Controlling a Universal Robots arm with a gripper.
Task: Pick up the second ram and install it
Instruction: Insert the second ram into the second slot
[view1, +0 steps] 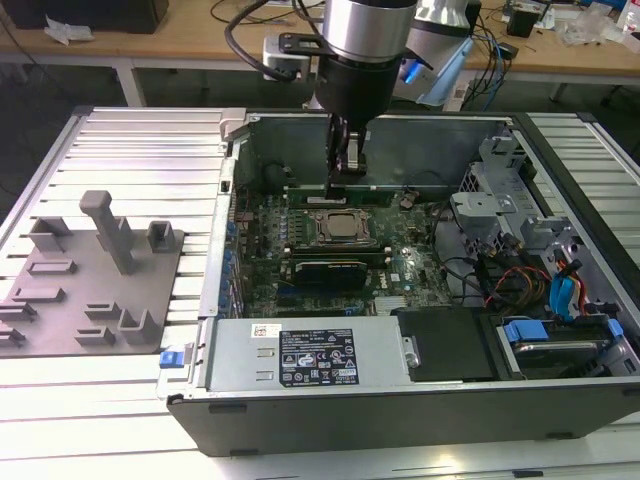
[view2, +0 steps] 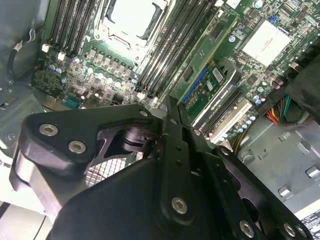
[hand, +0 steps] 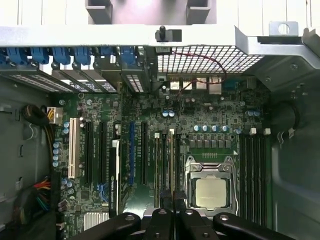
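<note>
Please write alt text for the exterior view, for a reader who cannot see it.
The arm's gripper reaches down into an open computer case and grips the second ram, a green stick standing beside the processor socket. A grey fixture plate lies at the exterior view's left.

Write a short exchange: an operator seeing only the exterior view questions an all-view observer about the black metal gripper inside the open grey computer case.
Operator: Is the black metal gripper holding anything?
Observer: Yes. In the first wrist view the gripper is shut on a long, narrow circuit-board stick, seen edge-on.
Operator: Where exactly?
Observer: The stick lines up with the dark memory slots between the square silver-framed processor plate and the blue card slot.
</note>
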